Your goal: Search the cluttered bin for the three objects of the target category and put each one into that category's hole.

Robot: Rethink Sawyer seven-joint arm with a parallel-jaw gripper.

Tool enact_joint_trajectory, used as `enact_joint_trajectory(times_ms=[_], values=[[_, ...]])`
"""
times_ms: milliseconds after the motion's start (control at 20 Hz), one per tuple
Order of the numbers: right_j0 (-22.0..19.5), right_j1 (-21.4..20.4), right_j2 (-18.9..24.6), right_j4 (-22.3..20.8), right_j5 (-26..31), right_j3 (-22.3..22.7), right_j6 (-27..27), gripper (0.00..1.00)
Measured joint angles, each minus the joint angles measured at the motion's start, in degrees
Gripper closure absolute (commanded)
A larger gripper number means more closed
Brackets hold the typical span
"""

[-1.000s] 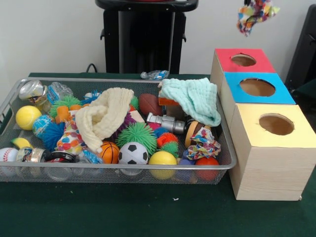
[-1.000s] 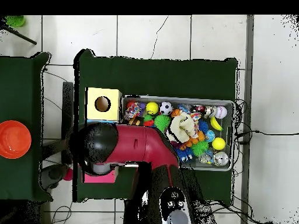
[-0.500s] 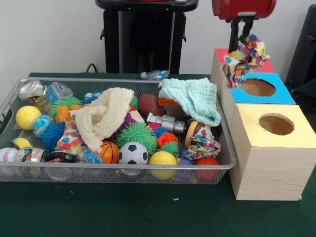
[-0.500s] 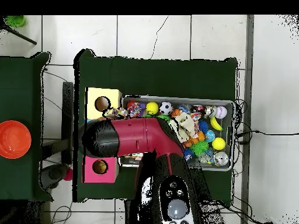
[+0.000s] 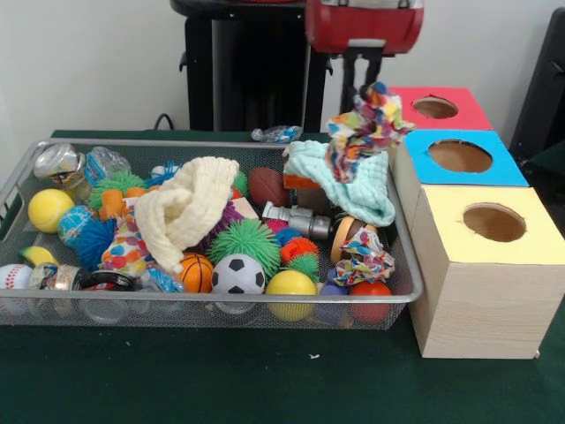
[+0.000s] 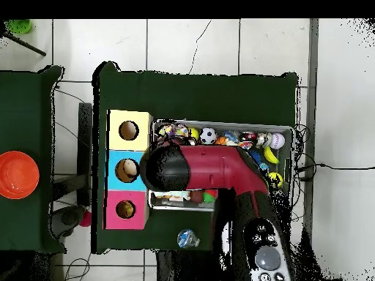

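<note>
The gripper [image 5: 366, 88] has its jaws clamped on a colourful cloth [image 5: 366, 126], which hangs over the right end of the bin [image 5: 221, 305], beside the blue box [image 5: 459, 157]. I judge this is the carrying step; the cloth is being brought away from the holes, over the bin. The surface [image 5: 221, 380] is dark green, and the wall [image 5: 88, 62] is white.
</note>
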Motion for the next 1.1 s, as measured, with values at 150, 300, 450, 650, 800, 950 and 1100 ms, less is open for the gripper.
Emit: enact_joint_trajectory(times_ms=[150,300,450,650,800,950,1100], values=[[-2.53,0.01,1.18,-0.73,0.0,0.21,-0.01,1.0],[-6.04,0.15,2.95,-2.87,0.0,0.31,-0.02,1.0],[-8.12,0.56,3.94,-4.58,-0.01,0.34,-0.02,1.0],[-11.61,1.56,5.96,-6.95,-0.22,0.84,-0.02,1.0],[-14.27,2.62,7.79,-8.5,-0.57,1.05,-0.02,0.0],[-14.56,2.76,8.05,-8.63,-0.56,1.05,-0.02,0.0],[-14.79,3.1,8.79,-8.8,-0.57,1.05,-0.02,0.0]])
